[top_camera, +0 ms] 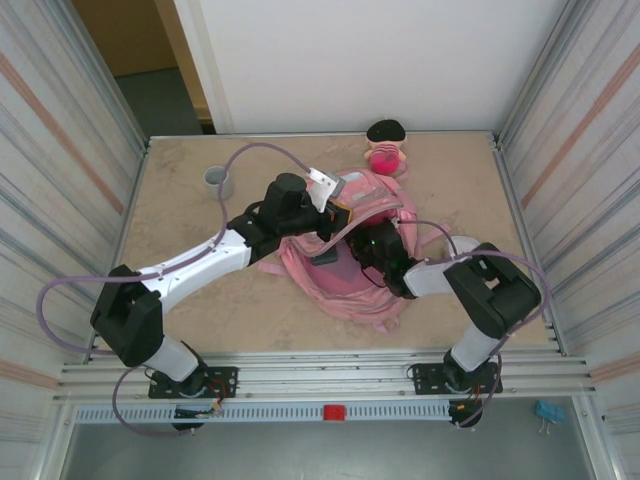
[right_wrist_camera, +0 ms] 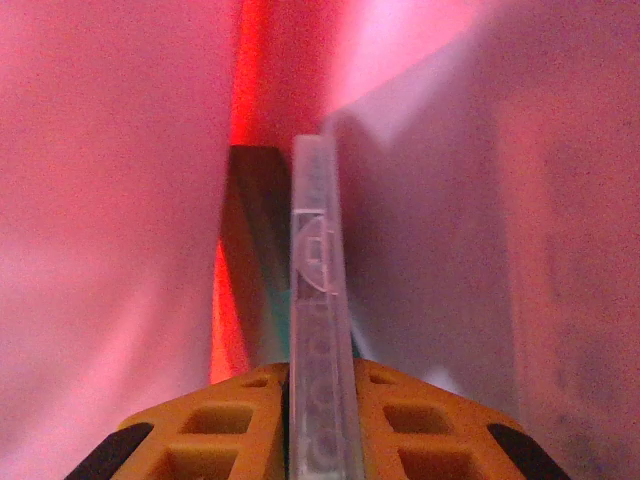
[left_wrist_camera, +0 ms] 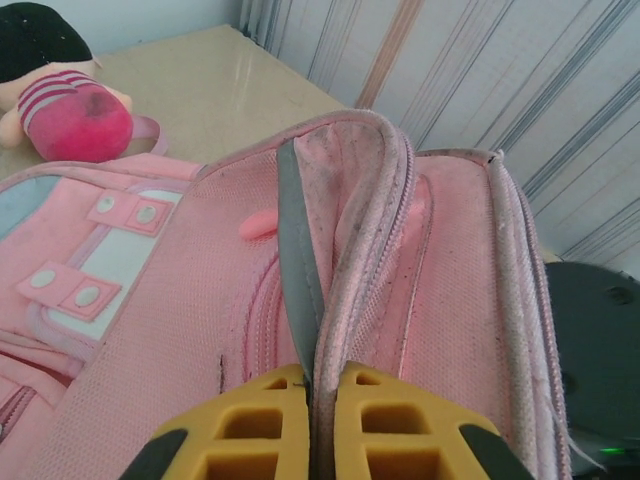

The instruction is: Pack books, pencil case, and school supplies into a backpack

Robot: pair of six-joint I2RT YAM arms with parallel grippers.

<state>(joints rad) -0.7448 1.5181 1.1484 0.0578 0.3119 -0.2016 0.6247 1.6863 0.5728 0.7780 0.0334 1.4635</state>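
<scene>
Step in hand, as I judge it: seating a clear plastic case inside the backpack [top_camera: 335, 290] while its mouth is held open.

Backpack: pink, lying on the table. Its rim is pinched in my left pincer [left_wrist_camera: 313, 385], which is closed tight on the fabric and a grey binding strip [left_wrist_camera: 298, 270]. The rim rises directly ahead of those fingers, with the front pockets off to their left. Lifted like this, the mouth gapes toward my right arm.

Right pincer [right_wrist_camera: 320, 378]: inside the bag, pink lining on both sides and ahead. The jaws are narrow, starting to open on the clear case [right_wrist_camera: 318, 280], one finger against each face.

Case: stands on edge. Its long axis runs straight out from the right fingertips, and the free end points deeper into the bag. A dark flat thing [right_wrist_camera: 255, 240] stands just left of it and parallel. It may be a book; I cannot tell.

To do well:
- Hold the left lift steady so the mouth does not sag.
- Slide the case along its own length, beside the dark slab.
- Release only once the far end is bedded.
- Back straight out so the fingers do not drag it.
</scene>
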